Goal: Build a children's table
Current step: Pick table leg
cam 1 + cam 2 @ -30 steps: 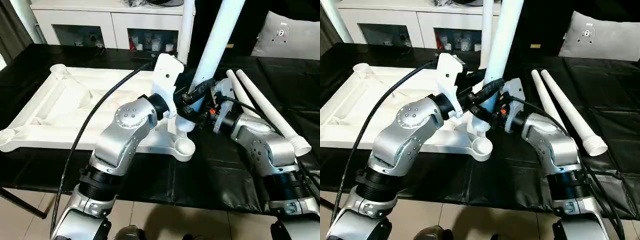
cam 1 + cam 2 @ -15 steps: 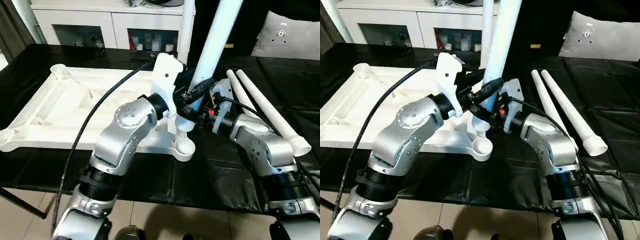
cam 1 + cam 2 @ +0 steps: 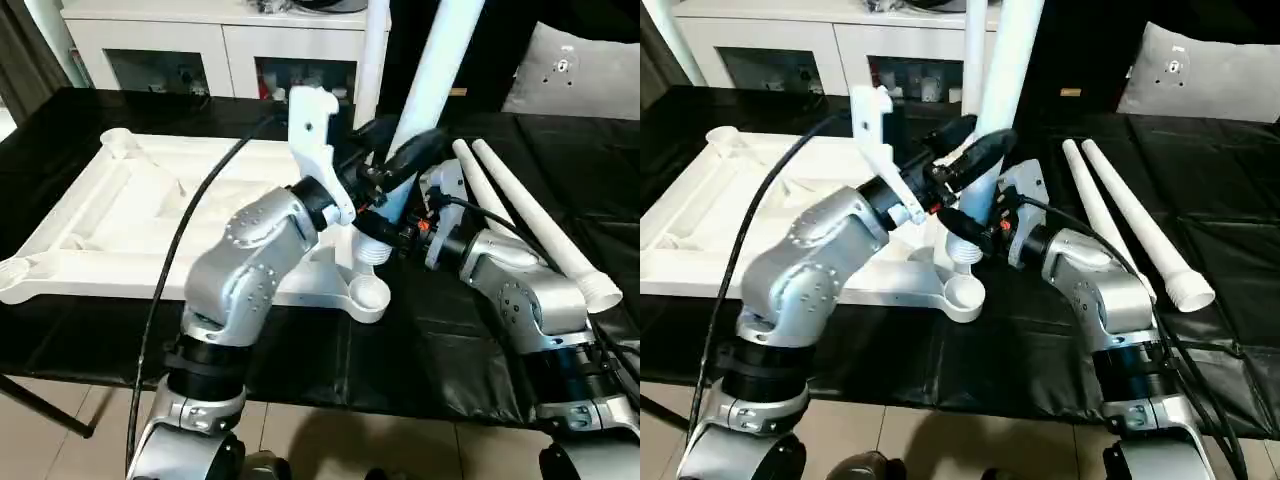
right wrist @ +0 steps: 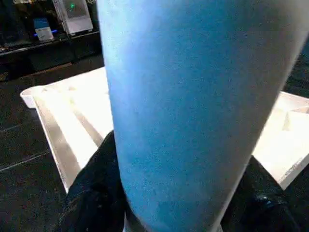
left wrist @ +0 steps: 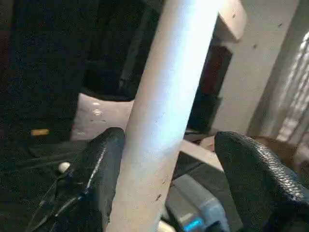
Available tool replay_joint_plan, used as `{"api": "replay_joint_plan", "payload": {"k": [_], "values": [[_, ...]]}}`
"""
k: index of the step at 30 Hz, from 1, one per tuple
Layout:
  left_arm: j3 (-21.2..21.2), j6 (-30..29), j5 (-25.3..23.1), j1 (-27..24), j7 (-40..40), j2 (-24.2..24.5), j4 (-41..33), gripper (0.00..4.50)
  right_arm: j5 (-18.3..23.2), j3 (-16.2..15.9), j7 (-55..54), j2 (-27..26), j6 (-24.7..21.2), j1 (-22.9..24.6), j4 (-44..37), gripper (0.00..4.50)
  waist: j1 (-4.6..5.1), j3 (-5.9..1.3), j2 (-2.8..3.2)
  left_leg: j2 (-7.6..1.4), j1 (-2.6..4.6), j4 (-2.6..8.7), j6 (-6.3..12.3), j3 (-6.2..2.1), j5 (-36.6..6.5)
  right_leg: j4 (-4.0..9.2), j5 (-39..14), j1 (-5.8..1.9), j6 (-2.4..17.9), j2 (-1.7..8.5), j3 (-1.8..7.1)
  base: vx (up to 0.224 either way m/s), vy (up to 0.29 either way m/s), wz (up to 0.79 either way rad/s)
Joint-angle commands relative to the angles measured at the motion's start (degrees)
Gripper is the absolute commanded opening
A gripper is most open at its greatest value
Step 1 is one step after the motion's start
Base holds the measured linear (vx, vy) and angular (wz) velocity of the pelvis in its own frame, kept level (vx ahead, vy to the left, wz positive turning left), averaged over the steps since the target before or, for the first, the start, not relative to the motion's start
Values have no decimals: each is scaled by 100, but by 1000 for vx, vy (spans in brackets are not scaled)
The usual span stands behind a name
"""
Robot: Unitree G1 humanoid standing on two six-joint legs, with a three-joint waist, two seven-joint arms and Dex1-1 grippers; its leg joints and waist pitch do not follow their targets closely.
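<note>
The children's table top (image 3: pixel 120 215) lies upside down on the black-covered bench, ribbed underside up. A long white leg (image 3: pixel 435 60) stands tilted over its right edge, its ridged lower end (image 3: pixel 372 250) just behind the front-right corner socket (image 3: pixel 368 293). My right gripper (image 3: pixel 385 226) is shut on this leg low down; both fingers (image 4: pixel 91 193) press against it. My left gripper (image 3: pixel 395 150) sits higher on the same leg and is open. One finger (image 5: pixel 96 179) is close beside the leg (image 5: pixel 164 111); the other (image 5: pixel 256 179) stands well clear.
Two loose legs (image 3: pixel 530 220) lie side by side on the black cover to the right. Another white leg (image 3: pixel 374 50) rises behind the held one. A white cabinet (image 3: pixel 220 50) stands at the back and a grey pillow (image 3: pixel 575 70) at the back right.
My left gripper has opened off the leg and risen along it, its wrist turning upward. The right gripper keeps its hold and the leg stays put.
</note>
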State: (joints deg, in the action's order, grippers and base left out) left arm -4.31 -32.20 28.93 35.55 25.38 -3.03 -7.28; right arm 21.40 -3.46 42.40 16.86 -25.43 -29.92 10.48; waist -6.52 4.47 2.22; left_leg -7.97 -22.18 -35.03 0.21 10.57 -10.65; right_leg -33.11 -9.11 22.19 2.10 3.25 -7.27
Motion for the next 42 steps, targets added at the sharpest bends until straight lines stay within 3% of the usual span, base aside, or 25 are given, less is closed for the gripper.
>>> {"api": "replay_joint_plan", "payload": {"k": [1,6,11,17,22,27,30,31,32,34,36,37,38,41,42], "values": [[-79,-205,258,-7,119,-65,-197,376,-64,-5,-22,-30,40,1,48,193,-12,-443,-111,-615,108,381,367,-287,-845,443,-2008,-285,642,737,435,0,0,0],[-84,-348,374,-105,83,-157,-116,415,-74,-42,-16,-67,61,44,6,193,-10,-436,-117,-601,103,378,385,-281,-833,463,-2039,-288,608,735,435,0,0,0],[-14,-748,968,-186,343,-266,-186,450,-93,-74,14,-59,81,59,2,193,-2,-421,-137,-589,104,380,371,-271,-876,477,-2205,-278,565,730,430,0,0,0],[-110,-854,1067,-274,436,-215,-276,450,-126,-60,-9,-64,117,52,23,193,11,-411,-130,-598,116,399,344,-285,-959,501,-2320,-269,467,718,430,0,0,0],[147,-701,1080,-312,550,60,-361,450,-46,155,-172,-136,143,115,14,193,11,-411,-117,-607,124,407,330,-289,-934,493,-2282,-256,478,719,437,0,0,0],[468,-322,626,-287,597,681,-72,450,33,423,-439,-179,124,227,-110,193,41,-397,-95,-600,142,435,239,-300,-1094,492,-2329,-250,411,704,435,0,0,0],[474,-46,135,-291,756,1293,276,450,64,610,-629,-137,51,314,-169,193,50,-402,-34,-593,165,453,155,-318,-1176,495,-2278,-231,337,687,438,0,0,0],[378,88,-112,-320,864,1559,424,450,68,683,-722,-124,2,344,-201,193,53,-403,-37,-597,175,463,144,-327,-1194,488,-2237,-226,333,688,443,0,0,0],[281,146,-284,-339,926,1735,532,450,71,721,-782,-122,-40,375,-250,193,59,-410,36,-596,175,460,104,-333,-1213,456,-2173,-233,360,695,444,0,0,0],[137,217,-501,-357,988,1928,657,450,70,757,-842,-127,-71,413,-313,193,83,-415,0,-602,176,469,79,-328,-1228,447,-2061,-236,401,699,456,0,0,0],[-325,568,-1019,-390,1184,2323,918,450,101,815,-980,-204,-116,509,-474,193,60,-413,17,-613,176,472,80,-335,-1206,445,-1972,-224,470,709,467,0,0,0],[-524,733,-1228,-411,1295,2479,1025,450,122,840,-1041,-252,-133,561,-556,193,49,-412,86,-608,180,478,82,-342,-1207,432,-1933,-212,437,706,475,0,0,0],[-708,877,-1410,-429,1417,2621,1125,450,123,838,-1076,-277,-152,610,-627,193,75,-412,54,-620,180,490,56,-336,-1260,435,-1861,-216,477,705,471,0,0,0],[-1065,1234,-1786,-434,1826,2911,1434,450,44,764,-1123,-251,-135,744,-742,193,63,-412,69,-628,182,490,-13,-334,-1300,421,-1805,-225,576,734,483,0,0,0],[-1345,1721,-2109,-414,2263,3132,1759,450,-81,738,-1203,-234,68,816,-772,193,67,-402,74,-613,187,496,-42,-331,-1400,440,-1952,-218,555,739,483,0,0,0]]}}
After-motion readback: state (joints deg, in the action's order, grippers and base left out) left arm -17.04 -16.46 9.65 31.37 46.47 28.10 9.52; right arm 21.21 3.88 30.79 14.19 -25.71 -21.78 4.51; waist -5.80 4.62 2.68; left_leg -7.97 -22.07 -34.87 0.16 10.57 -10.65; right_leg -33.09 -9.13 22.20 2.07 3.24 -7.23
